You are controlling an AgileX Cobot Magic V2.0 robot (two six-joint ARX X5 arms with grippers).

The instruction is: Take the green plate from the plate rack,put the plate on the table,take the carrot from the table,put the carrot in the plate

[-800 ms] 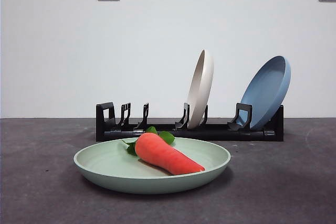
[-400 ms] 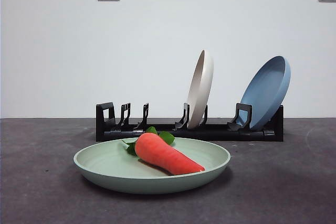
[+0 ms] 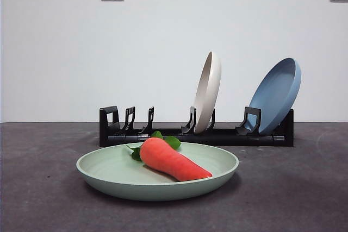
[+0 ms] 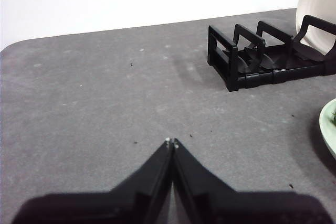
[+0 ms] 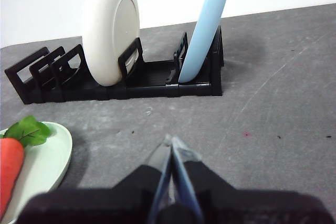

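Nothing has moved since a moment ago. The left gripper point(image 4: 171, 141) hovers over bare table point(image 3: 304, 188), fingers closed on nothing. One mint-green plate point(image 3: 109, 173) lies flat before the black rack point(image 3: 117, 126), holding one orange carrot point(image 3: 171, 161), leaves rackward. Two plates stand racked: cream point(image 3: 208, 92), blue point(image 3: 276, 95). The right gripper point(image 5: 172, 142) is likewise closed, empty.

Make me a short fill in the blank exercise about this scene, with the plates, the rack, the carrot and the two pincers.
1. The carrot lies in the ____ plate.
2. The plate rack holds the cream plate and the ____ plate.
3. The left pincer and the right pincer are both ____.

Missing words: green; blue; shut
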